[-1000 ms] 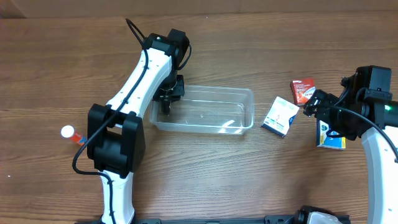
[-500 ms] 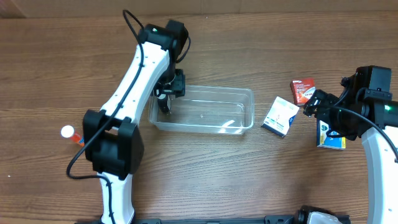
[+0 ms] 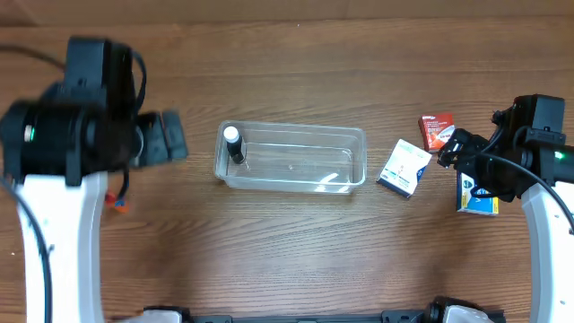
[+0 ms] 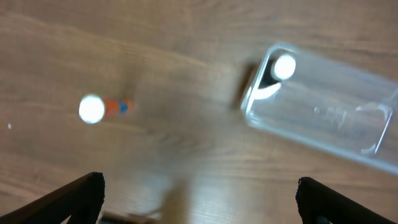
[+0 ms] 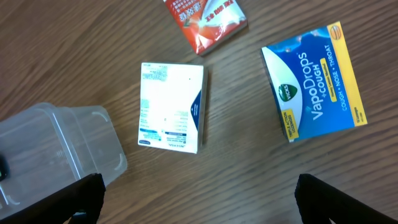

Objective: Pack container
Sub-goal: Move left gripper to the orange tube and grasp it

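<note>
I see the left pincer (image 4: 200, 196) spread wide with nothing between its fingers, and the right pincer (image 5: 199, 199) equally wide and empty. In the left wrist view, at 9 o'clock, an orange bottle with white cap (image 4: 92, 109) is on the table (image 3: 296, 251). The container (image 3: 357, 136) rests at the table's middle, its long side running from 9 to 3 o'clock, with a dark white-capped bottle (image 3: 232, 135) in its 9 o'clock end. At its 3 o'clock, apart from it, lie a blue VapoDrops box (image 3: 475, 199), a white box (image 3: 404, 168) and a red packet (image 3: 437, 131).
</note>
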